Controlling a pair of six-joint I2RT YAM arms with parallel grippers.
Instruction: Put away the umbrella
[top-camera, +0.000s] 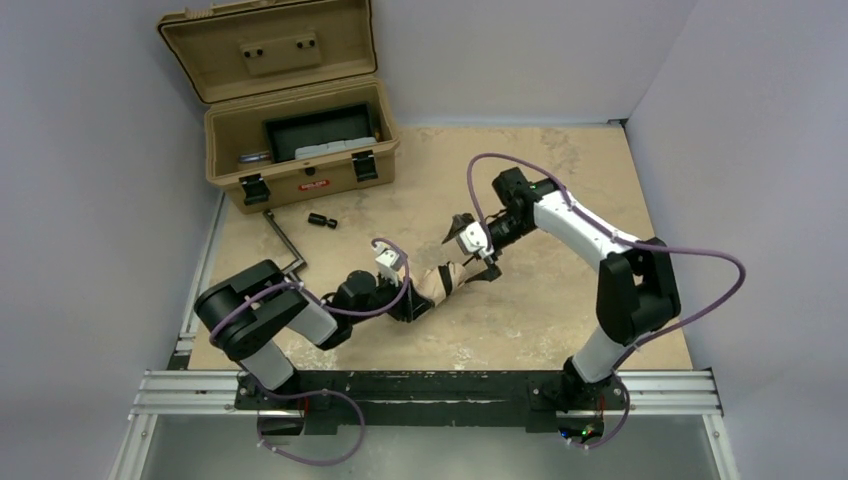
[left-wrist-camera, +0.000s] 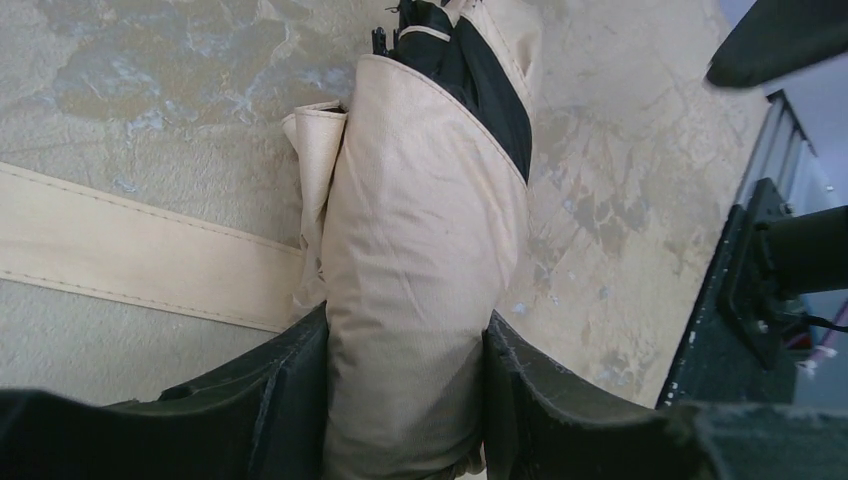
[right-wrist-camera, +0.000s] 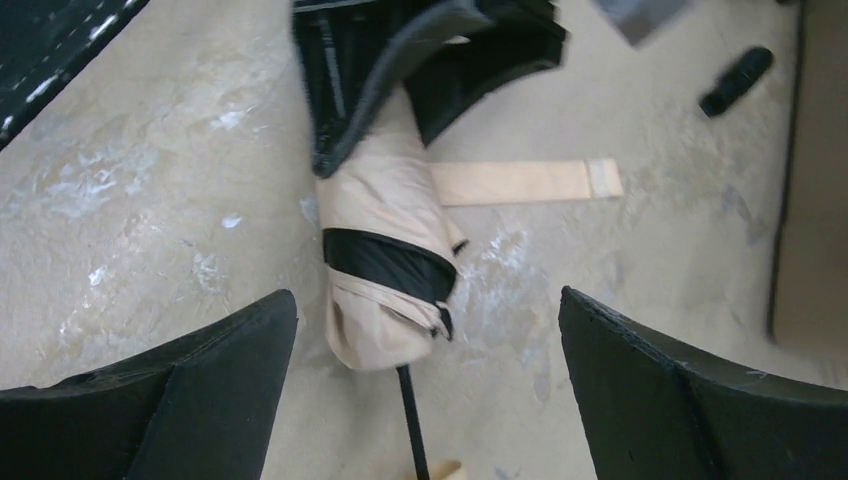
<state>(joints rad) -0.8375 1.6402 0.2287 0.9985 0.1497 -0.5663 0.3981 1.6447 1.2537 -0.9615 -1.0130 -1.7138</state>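
Clamping the rolled umbrella (top-camera: 445, 280), at the middle of the bench (top-camera: 560, 330), between the left fingers (left-wrist-camera: 280, 400). Hovering with the right fingers (right-wrist-camera: 200, 400) wide at its right end, holding nothing. Probably light, soft fabric over stiff ribs: best gripped around the bundle's middle, not loose folds.

Even, soft lighting; wrist-view edges blurred.

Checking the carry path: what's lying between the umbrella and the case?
Top view: a small black cylinder lies just in front of the case, with a bent metal rod left of it, both well short of the umbrella.
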